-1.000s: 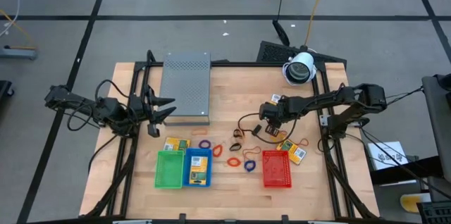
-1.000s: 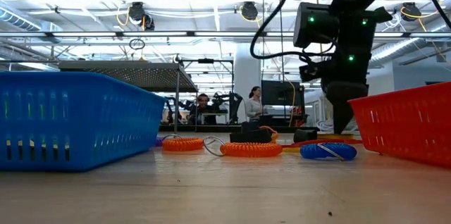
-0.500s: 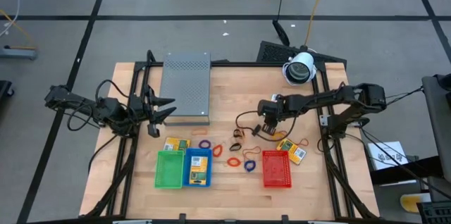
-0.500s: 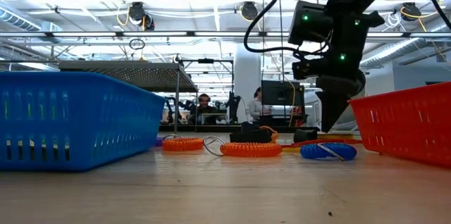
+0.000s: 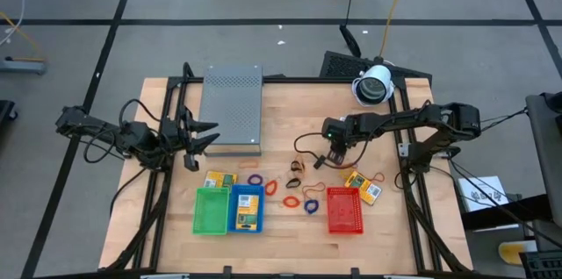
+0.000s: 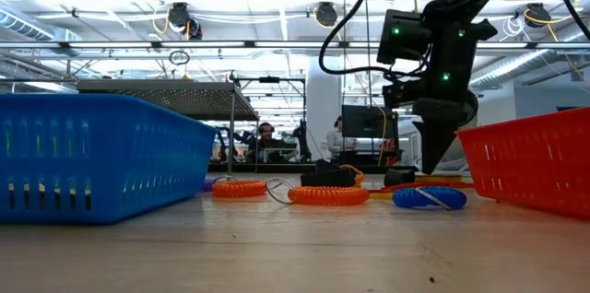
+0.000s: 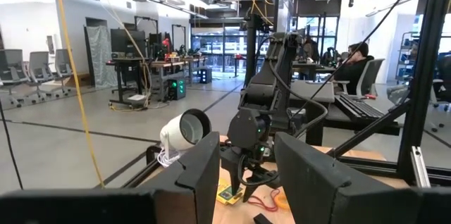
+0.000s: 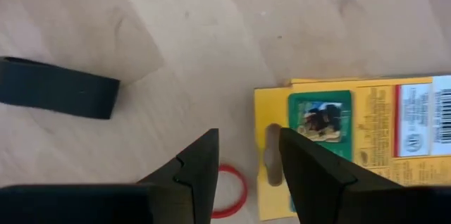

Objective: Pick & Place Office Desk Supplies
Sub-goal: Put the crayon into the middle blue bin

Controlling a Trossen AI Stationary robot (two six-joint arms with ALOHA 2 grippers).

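Looking straight down, I see the right gripper hanging over bare wood near the middle of the worktop, with yellow packets just beside the red basket. The right wrist view adds what that misses: its two dark fingers stand parted with nothing between them, above a flat, glossy yellow packet with a green label, a thin red band loop and a dark strip. From table height, coiled orange loops and a blue one lie between the slatted blue basket and the red one. The left gripper waits, fingers apart and empty, beside the grey perforated box. Open wood lies behind the loops.
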